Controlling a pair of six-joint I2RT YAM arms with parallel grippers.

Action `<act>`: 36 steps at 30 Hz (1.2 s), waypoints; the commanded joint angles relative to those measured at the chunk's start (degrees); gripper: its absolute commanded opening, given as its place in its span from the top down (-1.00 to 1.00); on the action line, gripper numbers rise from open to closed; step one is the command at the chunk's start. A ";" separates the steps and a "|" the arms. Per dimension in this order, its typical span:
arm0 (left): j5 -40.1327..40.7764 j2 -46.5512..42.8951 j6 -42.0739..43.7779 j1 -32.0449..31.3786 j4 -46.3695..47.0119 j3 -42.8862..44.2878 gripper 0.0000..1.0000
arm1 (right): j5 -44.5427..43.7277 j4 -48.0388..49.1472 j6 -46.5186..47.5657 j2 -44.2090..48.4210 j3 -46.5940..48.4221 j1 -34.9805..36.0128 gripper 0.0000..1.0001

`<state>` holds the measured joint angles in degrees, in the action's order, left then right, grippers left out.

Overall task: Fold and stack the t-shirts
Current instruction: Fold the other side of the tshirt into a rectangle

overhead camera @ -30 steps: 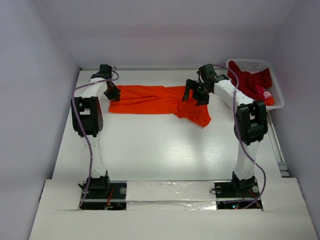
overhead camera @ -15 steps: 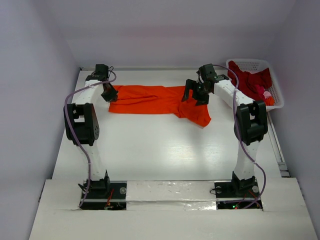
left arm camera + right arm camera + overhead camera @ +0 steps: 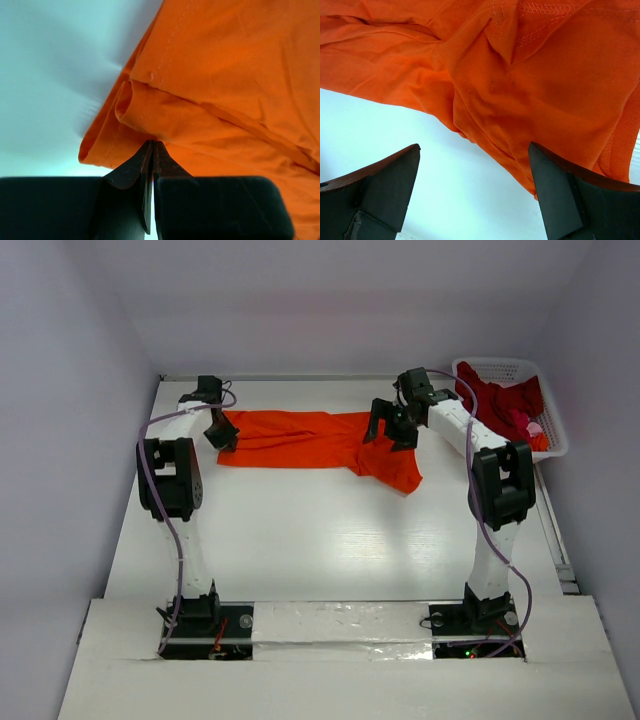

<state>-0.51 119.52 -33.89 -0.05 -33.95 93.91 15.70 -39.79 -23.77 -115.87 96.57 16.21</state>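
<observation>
Pinched shut with left end effector [image 3: 151,150] on folded edge of orange t-shirt [image 3: 225,75] at its tips; nothing held in wide-open right end effector [image 3: 474,147], cloth bunched below. Could lose that shallow nip when pulling.

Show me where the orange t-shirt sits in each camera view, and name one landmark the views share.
Top external: the orange t-shirt lies spread across the far part of the white table.
Left wrist: it fills the centre and right, its folded edge at the tips of the shut left gripper.
Right wrist: it fills the top, beyond the open right gripper.
Shared landmark: the white table under the shirt.
</observation>
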 commanded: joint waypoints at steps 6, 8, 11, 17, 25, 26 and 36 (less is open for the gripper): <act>2.45 0.27 0.67 -0.30 -0.06 1.19 1.00 | 0.47 1.56 0.21 2.32 0.81 0.05 -0.89; 2.80 0.79 0.75 -0.30 -0.15 1.19 1.00 | 0.56 1.56 0.13 2.23 0.81 0.05 -0.89; 2.80 1.41 0.67 -0.30 -0.15 1.80 1.00 | 0.64 1.65 0.13 2.14 0.81 0.05 -0.89; 2.80 3.16 0.66 -0.30 -1.02 5.14 1.00 | 0.56 1.91 0.13 2.49 0.19 0.05 -0.89; 2.80 5.89 0.40 0.23 -1.90 9.79 1.00 | 0.47 2.26 0.13 2.85 -0.68 0.05 -0.89; 2.80 6.33 0.40 0.23 -2.08 10.32 1.00 | 0.55 2.26 0.13 2.85 -0.77 0.05 -0.89; 2.45 10.99 0.05 2.60 -4.36 17.97 1.00 | 0.20 2.35 0.30 3.72 -1.91 0.05 -0.89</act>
<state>1.52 130.45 -33.89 1.39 -36.12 108.49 15.68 -39.35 -23.77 -115.81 95.02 16.21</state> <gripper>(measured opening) 0.003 0.942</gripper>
